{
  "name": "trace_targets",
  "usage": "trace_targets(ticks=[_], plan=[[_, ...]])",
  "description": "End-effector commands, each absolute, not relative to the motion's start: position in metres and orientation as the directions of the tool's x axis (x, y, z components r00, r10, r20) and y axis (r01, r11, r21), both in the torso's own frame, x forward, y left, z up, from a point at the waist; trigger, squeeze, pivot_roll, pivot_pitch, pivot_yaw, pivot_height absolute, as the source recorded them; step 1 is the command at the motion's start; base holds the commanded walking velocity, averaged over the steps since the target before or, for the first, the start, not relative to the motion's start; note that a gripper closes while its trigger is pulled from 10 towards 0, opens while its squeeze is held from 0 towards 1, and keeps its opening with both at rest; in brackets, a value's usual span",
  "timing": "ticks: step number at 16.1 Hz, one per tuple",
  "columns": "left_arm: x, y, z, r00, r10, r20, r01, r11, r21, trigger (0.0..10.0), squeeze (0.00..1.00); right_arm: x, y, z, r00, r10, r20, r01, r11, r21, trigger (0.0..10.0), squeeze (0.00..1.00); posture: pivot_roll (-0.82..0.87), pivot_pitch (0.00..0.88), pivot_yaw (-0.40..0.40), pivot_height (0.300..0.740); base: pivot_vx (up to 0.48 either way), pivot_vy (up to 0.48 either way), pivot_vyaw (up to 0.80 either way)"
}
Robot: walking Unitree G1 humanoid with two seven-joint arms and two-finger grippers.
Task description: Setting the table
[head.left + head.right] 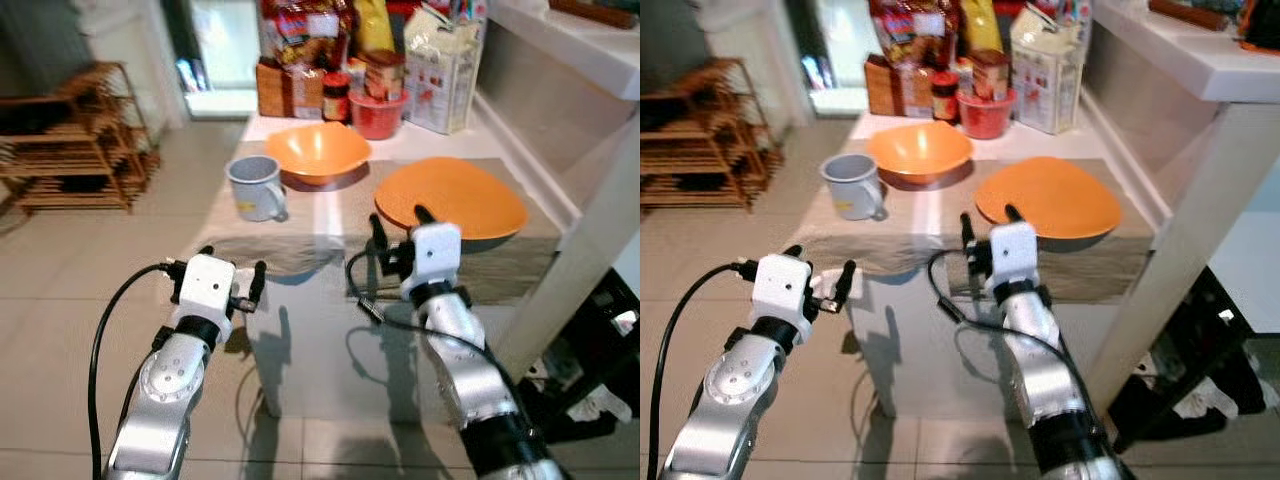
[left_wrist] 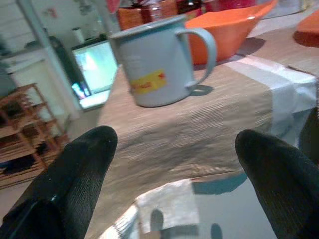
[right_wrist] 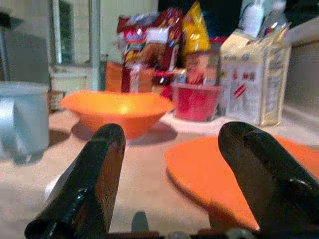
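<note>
I see both grippers spread wide and empty at the table's point(image 1: 300, 330) near edge, left gripper point(image 1: 232, 268) facing the mug point(image 1: 255, 187), right gripper point(image 1: 400, 225) facing the orange plate point(image 1: 450, 196).

mug point(image 1: 256, 187) left on worktop point(image 1: 330, 260) | bowl point(image 1: 317, 150) behind-right of mug | plate point(image 1: 449, 197) right | groceries point(image 1: 360, 60) behind bowl | rack point(image 1: 70, 140) far left on floor

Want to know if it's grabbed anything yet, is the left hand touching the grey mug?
Apart. In the left wrist view the left hand is open, and a stretch of bare table runner lies between its fingertips and the grey mug.
</note>
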State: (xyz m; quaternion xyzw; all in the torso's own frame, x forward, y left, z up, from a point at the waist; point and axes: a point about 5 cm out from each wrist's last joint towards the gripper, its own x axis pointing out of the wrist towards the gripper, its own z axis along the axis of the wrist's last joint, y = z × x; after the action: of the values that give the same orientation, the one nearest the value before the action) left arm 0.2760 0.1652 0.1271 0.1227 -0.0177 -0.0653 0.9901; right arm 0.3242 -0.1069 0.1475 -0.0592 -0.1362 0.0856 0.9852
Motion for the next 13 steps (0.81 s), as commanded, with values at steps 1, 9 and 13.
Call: trace_targets(ticks=[1, 9, 13], plan=[[0.280, 0.166, 0.132, 0.991, -0.130, 0.027, 0.120, 0.963, 0.242, 10.0, 0.00, 0.327, -0.109, 0.155, 0.948, 0.173, 0.268, -0.145, 0.982, -0.121, 10.0, 0.00, -0.02, 0.000, 0.052, 0.740, 0.000, 0.000, 0.00], [0.249, 0.184, 0.134, 0.997, -0.077, -0.003, 0.075, 0.952, 0.296, 10.0, 0.00, 0.381, -0.037, 0.195, 0.915, 0.364, 0.178, -0.377, 0.925, 0.048, 10.0, 0.00, 0.19, 0.000, 0.009, 0.740, 0.000, 0.000, 0.00], [0.229, 0.199, 0.138, 1.000, -0.009, -0.015, 0.013, 0.948, 0.318, 10.0, 0.00, 0.387, -0.017, 0.216, 0.901, 0.389, 0.192, -0.404, 0.914, 0.044, 10.0, 0.00, 0.26, 0.000, -0.021, 0.740, 0.000, 0.000, 0.00]])
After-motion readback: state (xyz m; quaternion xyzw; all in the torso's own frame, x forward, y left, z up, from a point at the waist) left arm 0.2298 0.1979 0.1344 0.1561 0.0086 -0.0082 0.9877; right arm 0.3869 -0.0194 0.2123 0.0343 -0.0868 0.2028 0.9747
